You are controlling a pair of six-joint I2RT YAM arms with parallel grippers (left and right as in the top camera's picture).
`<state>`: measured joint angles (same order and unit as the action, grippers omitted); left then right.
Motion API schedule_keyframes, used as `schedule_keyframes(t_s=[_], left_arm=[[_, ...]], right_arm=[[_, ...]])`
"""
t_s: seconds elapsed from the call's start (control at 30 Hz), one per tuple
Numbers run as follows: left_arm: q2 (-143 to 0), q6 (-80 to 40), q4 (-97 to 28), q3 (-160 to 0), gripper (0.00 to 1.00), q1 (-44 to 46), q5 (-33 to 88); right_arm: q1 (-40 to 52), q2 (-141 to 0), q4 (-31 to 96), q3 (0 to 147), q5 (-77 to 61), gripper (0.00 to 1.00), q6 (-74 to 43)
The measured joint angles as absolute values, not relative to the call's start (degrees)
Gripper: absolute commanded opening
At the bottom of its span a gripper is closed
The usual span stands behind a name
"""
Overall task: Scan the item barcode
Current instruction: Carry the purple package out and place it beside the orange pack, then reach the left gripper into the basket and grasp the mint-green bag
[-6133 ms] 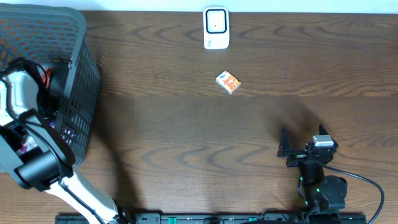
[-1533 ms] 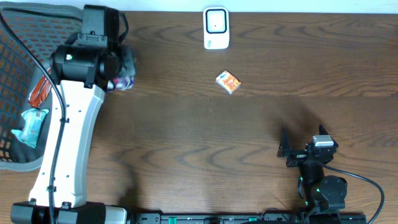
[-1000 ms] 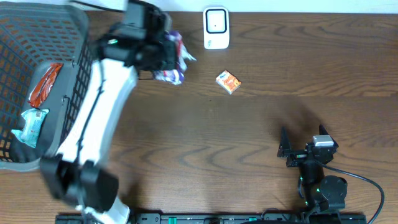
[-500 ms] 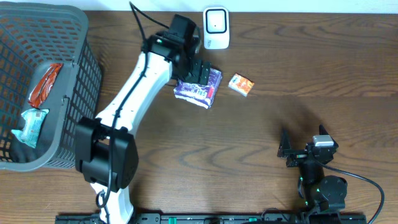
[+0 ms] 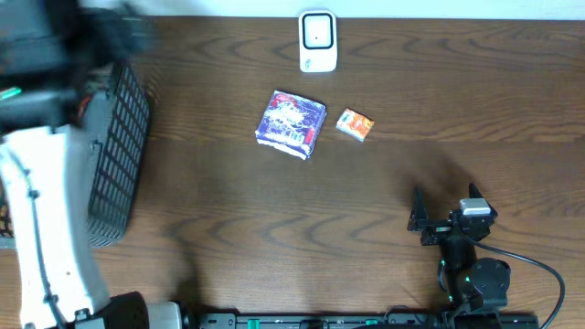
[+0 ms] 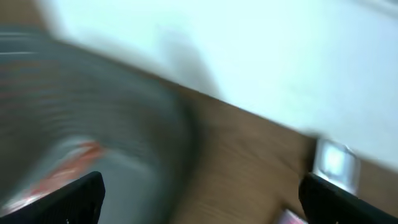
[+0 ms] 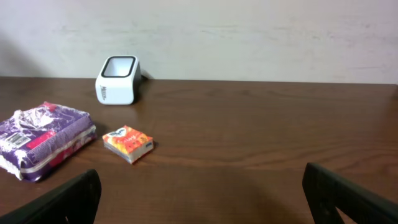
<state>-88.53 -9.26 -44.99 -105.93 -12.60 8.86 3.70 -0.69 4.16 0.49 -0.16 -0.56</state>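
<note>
Purple packet [image 5: 291,124] lies just near of the scanner [image 5: 317,41], far and left of the right arm [image 5: 462,233]'s wide jaws, while the left arm [image 5: 37,210]'s, equally wide, hover by the basket [image 5: 119,155].

Left arm [image 5: 37,219]: white link, black joints, motion-blurred. Right arm [image 5: 468,265]: all black, grey block on top, green lights, black cable [image 5: 548,265] looping off.

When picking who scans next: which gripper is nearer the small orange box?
Right. The right gripper sits front-right of the orange box; the left gripper is far left, at the basket.
</note>
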Motion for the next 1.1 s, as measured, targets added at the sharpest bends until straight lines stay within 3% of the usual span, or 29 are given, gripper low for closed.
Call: schedule_keyframes(t_s=[0.2, 0.37, 0.5, 0.7, 0.8, 1.1], left_arm=[[-89.4, -13.4, -51.2, -106.0, 0.99, -28.9, 8.4], [-92.2, -16.1, -55.7, -104.5, 0.99, -35.0, 1.8], [-95.0, -14.8, -56.3, -101.4, 0.99, -35.5, -6.4], [-100.3, -3.2, -54.7, -94.2, 0.99, -35.5, -12.8], [-101.8, 4.2, -51.6, -89.8, 0.83, -35.5, -13.9], [-101.8, 20.6, -43.6, -81.3, 0.87, -35.5, -14.7]], right_arm=[[3.7, -0.7, 4.1, 0.5, -0.2, 0.99, -0.6], [3.7, -0.7, 4.1, 0.5, -0.2, 0.99, -0.6], [3.7, -0.7, 4.1, 0.5, -0.2, 0.99, -0.6], [3.7, -0.7, 4.1, 0.5, -0.2, 0.99, -0.6], [3.7, -0.7, 4.1, 0.5, -0.2, 0.99, -0.6], [3.7, -0.7, 4.1, 0.5, -0.2, 0.99, -0.6]])
